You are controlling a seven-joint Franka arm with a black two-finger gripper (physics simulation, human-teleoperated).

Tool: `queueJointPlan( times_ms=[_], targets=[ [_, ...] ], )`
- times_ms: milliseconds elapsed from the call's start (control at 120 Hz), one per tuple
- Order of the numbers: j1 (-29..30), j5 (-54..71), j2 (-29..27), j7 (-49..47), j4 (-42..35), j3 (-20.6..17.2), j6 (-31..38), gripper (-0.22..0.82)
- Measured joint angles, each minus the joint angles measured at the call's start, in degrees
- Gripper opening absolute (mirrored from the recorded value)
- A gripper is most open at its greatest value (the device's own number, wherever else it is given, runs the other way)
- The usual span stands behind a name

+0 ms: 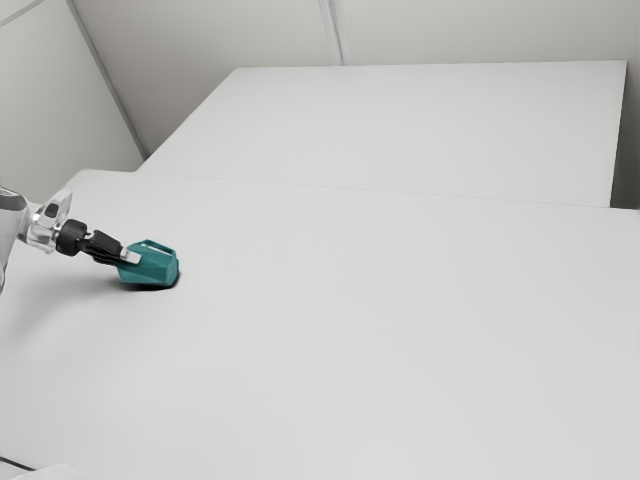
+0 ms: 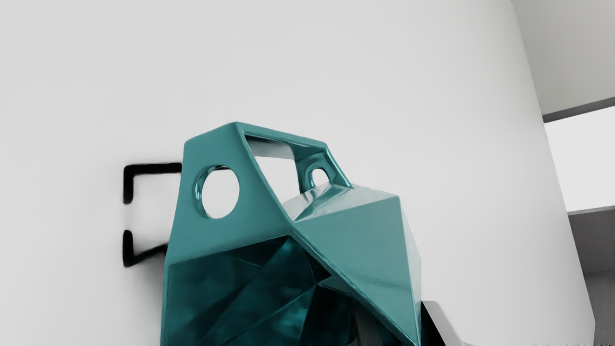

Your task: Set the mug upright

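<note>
Where the arm ends, the gripper (image 1: pixel 130 258) pinches the side wall of the teal mug (image 1: pixel 156 268), tipped on its side, mouth toward the gripper, handle uppermost. Smooth white tabletop (image 1: pixel 400 330) stretches beyond them; past its edge lie another white surface (image 1: pixel 420 125) and pale, grey-seamed walls (image 1: pixel 200 60).

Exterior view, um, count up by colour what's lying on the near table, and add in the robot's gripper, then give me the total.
Teal: 1, the mug
Black: 1, the gripper
Total: 2
</note>
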Motion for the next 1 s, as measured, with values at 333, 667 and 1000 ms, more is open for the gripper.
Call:
queueJointPlan(
  times_ms=[333,667,1000],
  targets=[
    [-0.06,-0.94,-0.48,0.05,0.08,-0.49,-0.32,-0.15],
    [-2.42,0.39,-7.30,-0.06,-3.49,-0.57,2.98,-0.18],
    [-14.66,16.52,-26.50,-4.74,-20.14,-1.14,18.18,-0.18]
  ],
)
